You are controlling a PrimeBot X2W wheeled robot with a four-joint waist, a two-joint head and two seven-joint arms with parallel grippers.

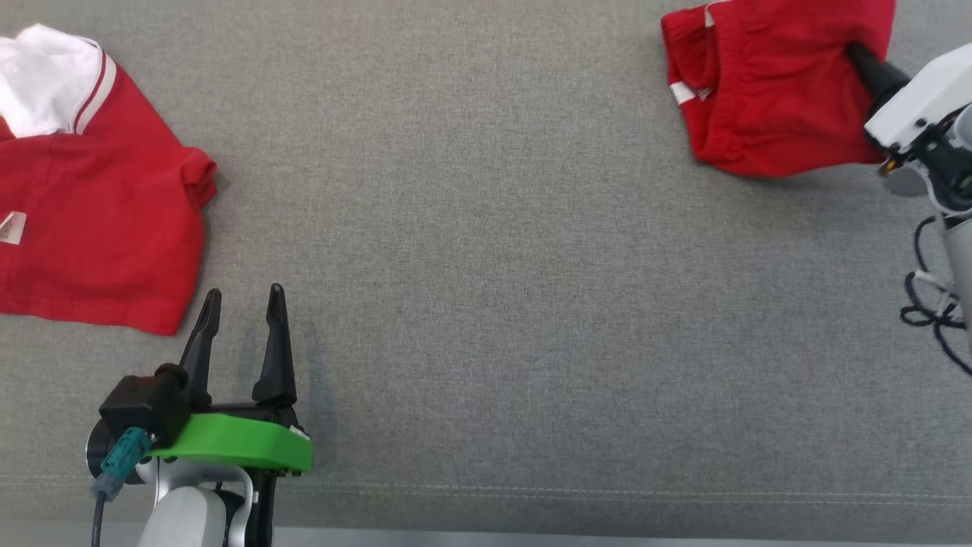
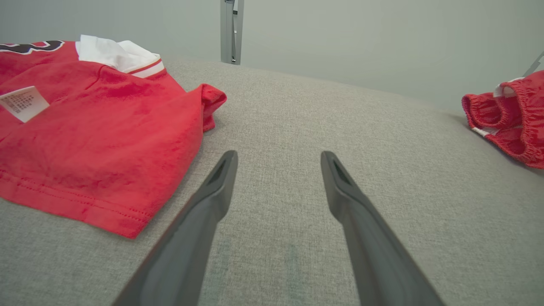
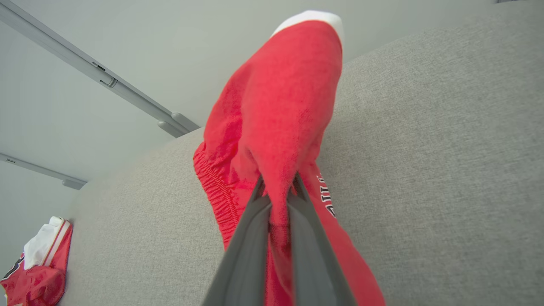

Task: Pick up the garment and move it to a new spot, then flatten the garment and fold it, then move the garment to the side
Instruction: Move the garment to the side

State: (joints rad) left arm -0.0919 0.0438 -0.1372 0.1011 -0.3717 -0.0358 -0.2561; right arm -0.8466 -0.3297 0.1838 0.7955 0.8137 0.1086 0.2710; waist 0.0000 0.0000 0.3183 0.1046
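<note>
A grey woven fabric surface (image 1: 486,266) spreads across the whole work area, with a red jersey shirt (image 1: 91,220) with a white collar lying crumpled at its far left edge. The red shorts (image 1: 767,83) are bunched at the far right corner, where the right gripper (image 3: 276,189) has its jaws clamped together on a pinched fold of their cloth. The left gripper (image 1: 244,292) rests low over bare fabric just beside the shirt's hem, its jaws standing wide apart and holding nothing.
</note>
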